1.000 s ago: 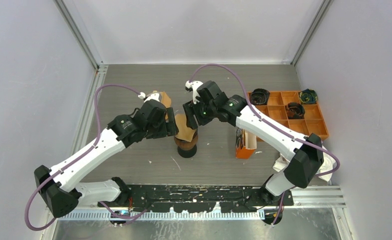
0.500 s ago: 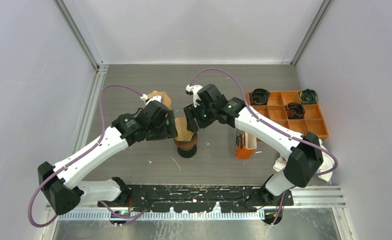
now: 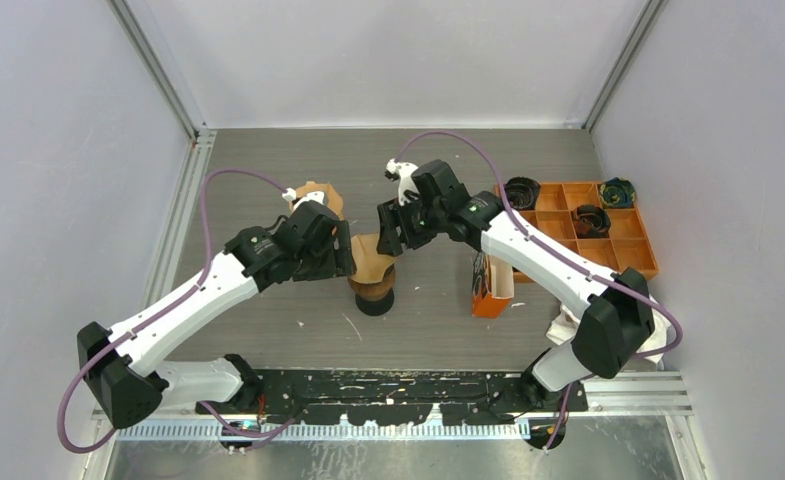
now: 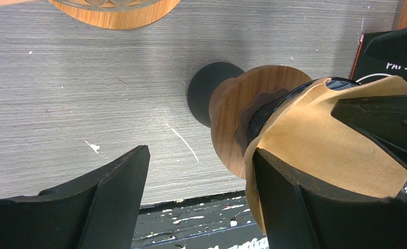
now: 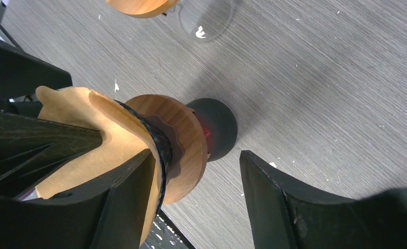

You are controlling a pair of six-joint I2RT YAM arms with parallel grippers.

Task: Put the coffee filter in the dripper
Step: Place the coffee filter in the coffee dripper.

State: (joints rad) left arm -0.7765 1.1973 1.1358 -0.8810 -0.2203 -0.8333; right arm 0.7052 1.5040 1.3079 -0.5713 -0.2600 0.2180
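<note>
Midway between the table's (image 3: 268,170) side edges, the coffee filter (image 4: 320,135) is sitting in the dripper (image 4: 232,119), with the left tool (image 4: 198,155) and right tool (image 5: 197,155) both released, perhaps brushing it.

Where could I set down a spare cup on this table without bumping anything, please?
The grey wood-grain table is bare along the back wall and in the near strip between the wooden-collared black dripper and the orange carton. Centre is crowded: the left fingers and right fingers flank the brown paper filter. The orange compartment tray fills the right.
</note>
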